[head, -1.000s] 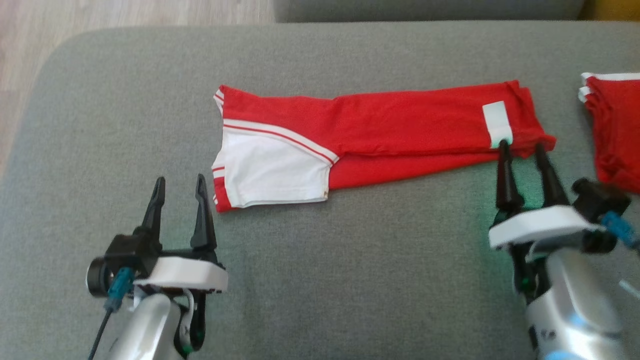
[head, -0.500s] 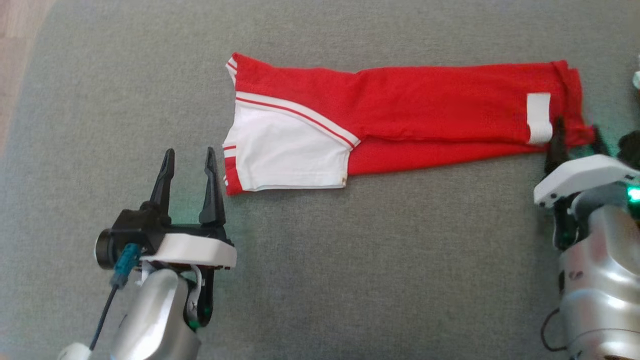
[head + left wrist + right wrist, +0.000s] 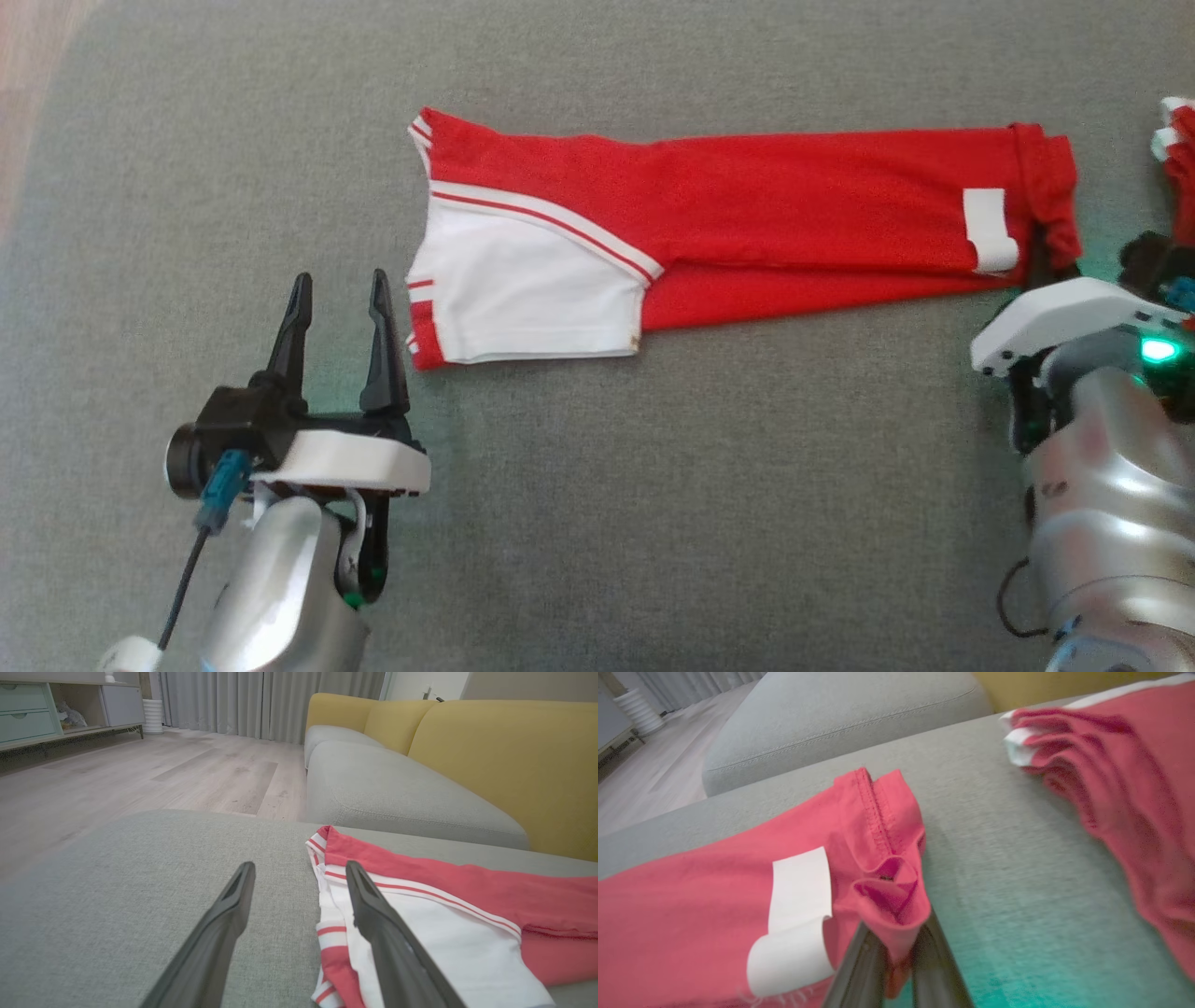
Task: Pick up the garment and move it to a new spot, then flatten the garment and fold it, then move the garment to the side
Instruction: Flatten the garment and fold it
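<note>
The garment [image 3: 747, 224] is a long red strip with a white panel at its left end, lying flat across the grey cushion [image 3: 653, 513]. My right gripper [image 3: 1050, 273] is at the strip's right end, below a white label [image 3: 990, 238]. In the right wrist view the gripper [image 3: 896, 933] is shut, pinching a bunched fold of the garment's [image 3: 691, 905] red hem. My left gripper [image 3: 340, 280] stands open just left of the white panel, low over the cushion. In the left wrist view that gripper [image 3: 300, 865] has the garment's [image 3: 444, 896] striped edge beside its right finger, with nothing between the fingers.
A second red garment [image 3: 1181, 177] lies at the right edge, close to my right arm, and appears folded in layers in the right wrist view [image 3: 1120, 765]. A yellow sofa back [image 3: 490, 756] rises behind the cushion. Wooden floor [image 3: 140, 774] lies beyond its left edge.
The right gripper has gone from open to shut on the garment's right end. The head camera has tilted down, shifting the picture. The left gripper has stayed open beside the white panel.
</note>
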### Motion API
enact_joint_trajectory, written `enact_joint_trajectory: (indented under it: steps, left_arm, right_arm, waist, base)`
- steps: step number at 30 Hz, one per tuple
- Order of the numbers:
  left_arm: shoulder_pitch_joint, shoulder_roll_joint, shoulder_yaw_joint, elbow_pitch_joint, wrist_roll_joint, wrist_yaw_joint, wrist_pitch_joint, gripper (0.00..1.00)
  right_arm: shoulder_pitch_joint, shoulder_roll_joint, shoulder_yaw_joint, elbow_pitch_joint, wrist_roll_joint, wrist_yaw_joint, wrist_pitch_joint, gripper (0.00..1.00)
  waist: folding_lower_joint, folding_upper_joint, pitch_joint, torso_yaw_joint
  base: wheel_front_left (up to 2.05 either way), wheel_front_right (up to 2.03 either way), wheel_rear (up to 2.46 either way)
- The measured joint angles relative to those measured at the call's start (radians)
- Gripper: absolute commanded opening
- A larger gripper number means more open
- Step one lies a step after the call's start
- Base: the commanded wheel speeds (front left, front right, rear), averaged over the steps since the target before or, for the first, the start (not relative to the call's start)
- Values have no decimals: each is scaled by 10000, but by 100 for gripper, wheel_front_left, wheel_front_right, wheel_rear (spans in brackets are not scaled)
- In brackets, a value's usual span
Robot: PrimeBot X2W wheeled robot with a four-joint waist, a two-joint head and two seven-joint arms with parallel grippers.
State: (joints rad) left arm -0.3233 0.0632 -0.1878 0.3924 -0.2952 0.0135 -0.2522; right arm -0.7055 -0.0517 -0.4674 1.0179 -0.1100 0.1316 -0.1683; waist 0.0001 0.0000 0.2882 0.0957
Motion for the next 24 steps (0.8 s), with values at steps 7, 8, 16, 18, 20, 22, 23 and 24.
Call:
enact_joint_trajectory:
  steps: [7, 8, 16, 18, 20, 22, 23, 24]
  left_arm:
    - [9, -90, 286, 65, 102, -140, 0, 100]
    - [9, -96, 288, 75, 150, -150, 0, 100]
    - [41, -138, 309, 259, 228, -238, 0, 100]
    - [64, -148, 311, 303, 228, -240, 0, 100]
    - [102, -150, 314, 328, 228, -280, 0, 100]
    - [200, -153, 318, 368, 232, -313, 0, 100]
    - [249, -153, 314, 403, 234, -314, 0, 100]
    - [263, -161, 311, 443, 234, -318, 0, 100]
  right_arm:
    - [15, -918, -1068, -1137, -497, 0, 238, 0]
    - [15, -999, -1089, -1313, -499, 0, 288, 0]
    - [18, -449, 144, -2389, 230, 0, 734, 0]
    - [53, -274, 717, -2640, 506, 0, 830, 0]
    - [217, -159, 1415, -2886, 886, 0, 924, 0]
    - [453, -115, 2123, -3028, 1329, 0, 1034, 0]
    - [557, -125, 2591, -3039, 1779, 0, 1078, 0]
    - [665, -146, 3143, -3051, 2362, 0, 1085, 0]
  waist:
    - [-1, 0, -357, -256]
    - [-1, 0, -404, -285]
    - [-1, 0, -827, -368]
    - [-1, 0, -961, -341]
    - [-1, 0, -1110, -298]
    - [-1, 0, -1262, -240]
    - [-2, 0, -1329, -200]
    - [-3, 0, -1389, -146]
  base:
    - [0, 0, 0]
    - [0, 0, 0]
    - [0, 0, 0]
    - [0, 0, 0]
    - [0, 0, 0]
    - [0, 0, 0]
    - [0, 0, 0]
    - [0, 0, 0]
